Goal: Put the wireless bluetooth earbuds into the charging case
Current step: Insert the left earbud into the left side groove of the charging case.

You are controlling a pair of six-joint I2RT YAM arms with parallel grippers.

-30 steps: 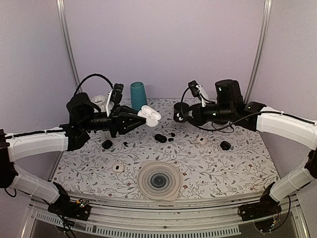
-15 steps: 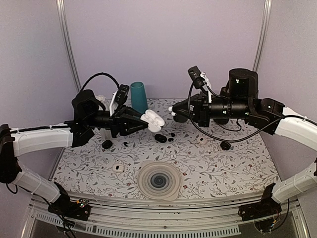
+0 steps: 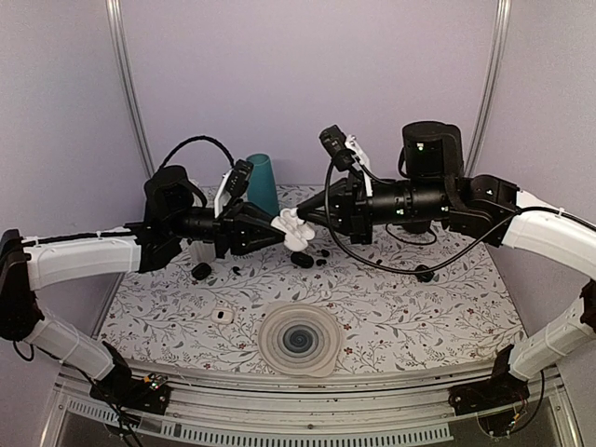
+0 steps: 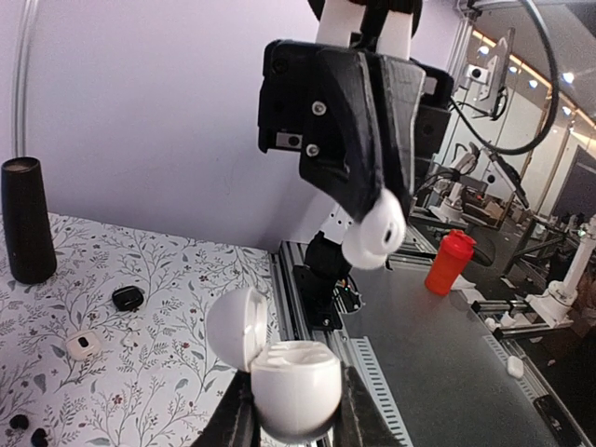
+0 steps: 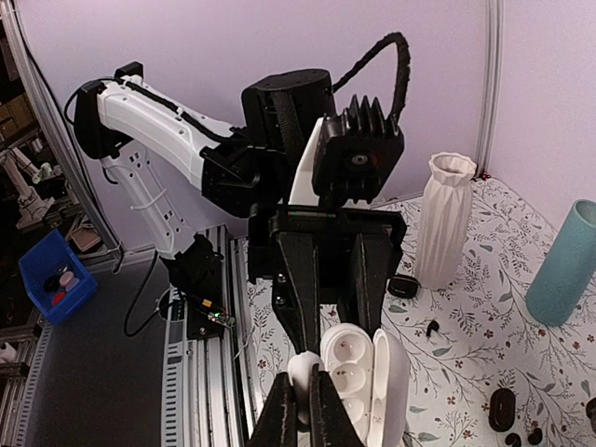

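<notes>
Your left hand [image 3: 277, 230] is clamped on the lower half of the white charging case [image 4: 296, 377], holding it in the air above the far middle of the floral desk [image 3: 419, 317]. The case's lid [image 4: 237, 326] is hinged open, and the inside faces the other arm. Your right hand [image 5: 298, 414] comes in from the opposite side, its fingers narrowed to a pinch on a single white earbud [image 4: 374, 233]. In the left wrist view the earbud hangs just above and to one side of the case's open mouth, with a gap between them, so it is not seated. In the right wrist view it sits just beside the case's two wells [image 5: 349, 358]. In the top view the two hands meet tip to tip over the desk. On the desk below them lie a black case [image 3: 301, 260] and small black earbuds [image 3: 322, 253] just beside it. A round ribbed dish [image 3: 298, 338] sits nearer you, a small white case [image 3: 221, 316] lies to its left, and a teal cup [image 3: 262, 182] stands by the back wall.
</notes>
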